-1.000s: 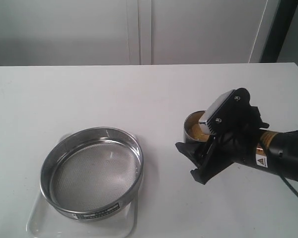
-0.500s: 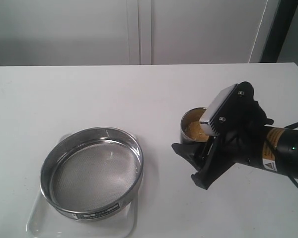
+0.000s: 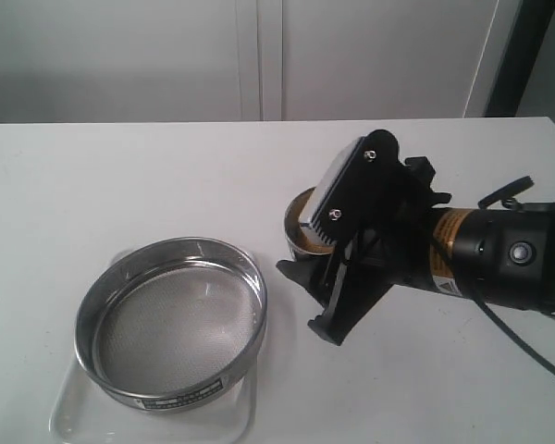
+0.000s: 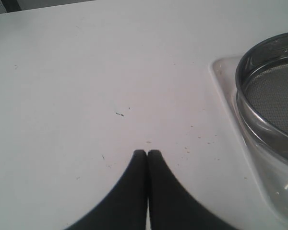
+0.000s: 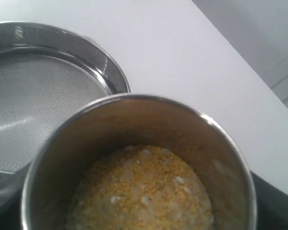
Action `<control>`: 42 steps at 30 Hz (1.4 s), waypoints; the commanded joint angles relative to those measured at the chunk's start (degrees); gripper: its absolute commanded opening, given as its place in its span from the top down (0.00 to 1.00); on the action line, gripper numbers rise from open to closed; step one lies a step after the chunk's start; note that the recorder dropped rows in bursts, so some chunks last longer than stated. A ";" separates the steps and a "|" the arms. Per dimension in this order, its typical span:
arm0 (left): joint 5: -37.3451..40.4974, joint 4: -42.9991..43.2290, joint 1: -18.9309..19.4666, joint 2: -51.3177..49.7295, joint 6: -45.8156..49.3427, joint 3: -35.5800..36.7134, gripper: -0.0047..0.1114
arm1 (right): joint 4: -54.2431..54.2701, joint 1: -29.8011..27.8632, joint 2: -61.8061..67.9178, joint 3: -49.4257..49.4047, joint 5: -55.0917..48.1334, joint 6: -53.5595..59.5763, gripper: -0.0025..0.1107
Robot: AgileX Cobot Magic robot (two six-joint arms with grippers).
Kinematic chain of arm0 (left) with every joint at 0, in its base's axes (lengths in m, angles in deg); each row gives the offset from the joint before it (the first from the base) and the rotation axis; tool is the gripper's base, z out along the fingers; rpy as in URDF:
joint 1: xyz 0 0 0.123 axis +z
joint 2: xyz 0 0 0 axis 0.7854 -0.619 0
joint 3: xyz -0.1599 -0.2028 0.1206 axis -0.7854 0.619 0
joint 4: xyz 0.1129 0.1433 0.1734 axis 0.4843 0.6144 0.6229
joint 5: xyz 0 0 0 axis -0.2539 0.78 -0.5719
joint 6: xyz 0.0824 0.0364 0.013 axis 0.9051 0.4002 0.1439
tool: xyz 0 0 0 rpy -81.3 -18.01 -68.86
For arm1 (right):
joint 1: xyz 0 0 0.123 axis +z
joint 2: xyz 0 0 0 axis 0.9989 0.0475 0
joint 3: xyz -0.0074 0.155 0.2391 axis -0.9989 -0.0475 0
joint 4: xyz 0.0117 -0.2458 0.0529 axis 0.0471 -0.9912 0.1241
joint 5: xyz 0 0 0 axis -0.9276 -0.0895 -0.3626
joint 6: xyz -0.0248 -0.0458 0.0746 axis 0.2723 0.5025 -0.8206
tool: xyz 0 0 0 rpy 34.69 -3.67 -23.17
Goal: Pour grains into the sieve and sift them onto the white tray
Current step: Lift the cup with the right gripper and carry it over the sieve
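Front-left on the surface (image 3: 120,185), sieve (image 3: 180,393) sits on white tray (image 3: 69,416); my right pincer (image 3: 319,254) grips steel cup (image 3: 296,222) near its rim, gap between. Left wrist: my left pincer (image 4: 147,153) pressed together, empty, bare surface around. Right wrist: grains (image 5: 144,191) inside cup.

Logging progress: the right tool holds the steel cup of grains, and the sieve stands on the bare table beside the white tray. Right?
Not quite. The sieve stands on the white tray, not beside it, as the exterior view shows. The right tool does hold the steel cup of grains.
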 commanded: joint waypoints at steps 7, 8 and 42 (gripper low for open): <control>0.10 -0.60 -0.30 0.05 -0.50 0.22 0.96 | 0.29 8.03 2.10 6.91 -7.52 -0.48 0.98; 0.10 -0.60 -0.30 0.05 -0.50 0.22 0.96 | 0.29 8.69 2.64 7.52 -8.45 -0.48 0.98; 0.10 -0.60 -0.30 0.05 -0.50 0.22 0.96 | 0.37 16.50 19.23 23.54 -25.31 10.31 0.98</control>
